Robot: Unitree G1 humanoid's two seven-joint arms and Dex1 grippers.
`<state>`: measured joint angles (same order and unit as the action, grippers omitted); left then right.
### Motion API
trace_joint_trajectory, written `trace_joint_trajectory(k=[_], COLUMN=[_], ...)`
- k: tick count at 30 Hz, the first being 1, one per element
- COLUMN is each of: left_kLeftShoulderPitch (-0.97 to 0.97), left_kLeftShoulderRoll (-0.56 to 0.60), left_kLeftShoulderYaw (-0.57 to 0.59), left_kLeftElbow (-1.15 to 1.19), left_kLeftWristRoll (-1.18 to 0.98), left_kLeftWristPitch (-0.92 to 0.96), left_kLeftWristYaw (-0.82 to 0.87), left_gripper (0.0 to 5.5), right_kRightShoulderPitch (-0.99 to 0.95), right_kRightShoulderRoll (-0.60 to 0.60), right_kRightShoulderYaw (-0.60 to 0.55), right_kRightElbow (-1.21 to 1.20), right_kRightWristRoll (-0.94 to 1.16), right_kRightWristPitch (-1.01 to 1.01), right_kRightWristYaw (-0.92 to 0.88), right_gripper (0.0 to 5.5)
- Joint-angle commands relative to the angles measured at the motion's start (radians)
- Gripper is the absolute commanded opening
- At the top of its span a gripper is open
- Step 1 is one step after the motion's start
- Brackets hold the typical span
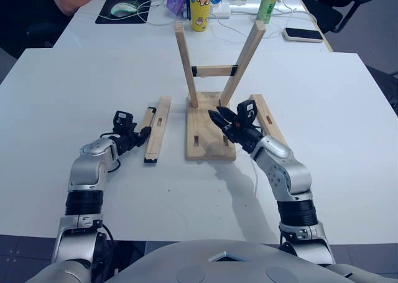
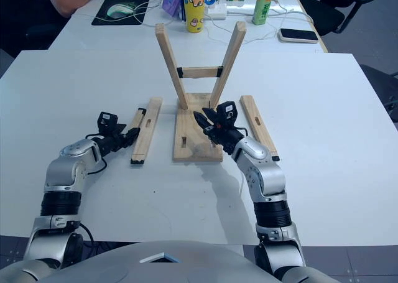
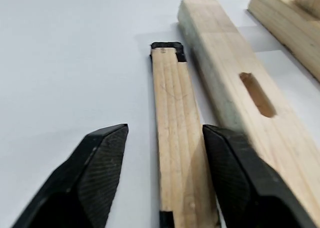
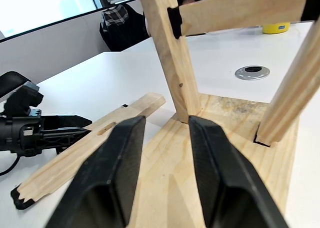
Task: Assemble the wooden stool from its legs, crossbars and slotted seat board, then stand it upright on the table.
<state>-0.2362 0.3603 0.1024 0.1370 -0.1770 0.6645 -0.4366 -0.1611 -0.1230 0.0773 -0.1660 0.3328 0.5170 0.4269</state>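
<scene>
On the broad white table the flat, pale wooden slotted seat board lies at the middle, with two pale wooden upright legs planted in its far slots and splayed apart, joined by a short black-tipped wooden crossbar above the board. The stool looks about half built: a loose slotted wooden leg lies flat just left of the board and a second loose wooden leg lies flat just right of it. Touching or just beside the left one's outer side lies a thin black-ended wooden crossbar. The step in hand looks like picking up that thin crossbar: the left gripper sits low over its near end with jaws apart on either side, one finger wedged close against the neighbouring leg, nothing clamped yet. The right gripper hovers over the seat board near the foot of the upright legs, jaws apart and empty. Next, I judge, the left jaws must close squarely on the thin bar without catching the adjacent leg
</scene>
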Motion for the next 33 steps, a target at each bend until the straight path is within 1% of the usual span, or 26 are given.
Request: trace_joint_trajectory(k=[1,4,6,8,12,15,16,18,20,24,26,29,31,33], left_kLeftShoulderPitch=[0.0,0.008,0.014,0.008,0.006,0.028,0.048,0.117,0.168,0.244,0.235,0.187,0.172,0.169], left_kLeftShoulderRoll=[0.023,0.035,0.041,0.034,0.031,0.02,0.026,0.064,0.085,0.101,0.104,0.089,0.072,0.059], left_kLeftShoulderYaw=[-0.006,-0.025,-0.035,-0.011,0.034,0.081,0.083,0.041,0.013,-0.014,-0.063,-0.122,-0.151,-0.166], left_kLeftElbow=[0.064,0.078,0.093,0.108,0.063,-0.027,-0.062,-0.131,-0.186,-0.311,-0.358,-0.39,-0.404,-0.413], left_kLeftWristRoll=[-0.004,-0.005,-0.001,0.003,0.011,-0.028,-0.03,0.007,0.015,-0.01,0.004,0.007,0.007,0.006], left_kLeftWristPitch=[0.056,0.064,0.056,-0.007,-0.214,-0.367,-0.413,-0.51,-0.566,-0.647,-0.649,-0.624,-0.608,-0.595], left_kLeftWristYaw=[-0.009,-0.032,-0.041,-0.019,0.016,-0.001,-0.018,-0.072,-0.123,-0.198,-0.224,-0.234,-0.224,-0.21], left_gripper=[2.12,1.59,1.36,1.33,1.33,1.33,1.33,1.33,1.33,1.33,1.33,1.33,1.33,1.33], right_kRightShoulderPitch=[-0.035,-0.043,-0.045,-0.042,-0.016,0.001,0.002,0.0,0.002,-0.004,-0.006,-0.026,-0.044,-0.054], right_kRightShoulderRoll=[-0.001,-0.003,-0.003,0.002,0.017,0.053,0.068,0.091,0.094,0.143,0.146,0.156,0.163,0.166], right_kRightShoulderYaw=[-0.016,-0.015,-0.01,-0.002,0.011,-0.036,-0.061,-0.11,-0.132,-0.246,-0.272,-0.288,-0.286,-0.278], right_kRightElbow=[0.014,0.023,0.021,0.016,-0.008,-0.023,-0.029,-0.039,-0.05,-0.073,-0.07,-0.068,-0.058,-0.049], right_kRightWristRoll=[-0.001,-0.006,-0.007,-0.002,0.034,0.143,0.197,0.321,0.39,0.67,0.765,0.845,0.858,0.845], right_kRightWristPitch=[0.004,0.002,0.004,0.004,0.018,0.094,0.132,0.222,0.286,0.431,0.48,0.501,0.489,0.47], right_kRightWristYaw=[-0.02,-0.024,-0.026,-0.021,0.002,0.006,0.005,0.005,0.0,-0.051,-0.074,-0.124,-0.152,-0.17], right_gripper=[1.62,1.62,1.62,1.62,1.62,1.62,1.62,1.62,1.62,2.19,2.43,3.03,3.18,3.18])
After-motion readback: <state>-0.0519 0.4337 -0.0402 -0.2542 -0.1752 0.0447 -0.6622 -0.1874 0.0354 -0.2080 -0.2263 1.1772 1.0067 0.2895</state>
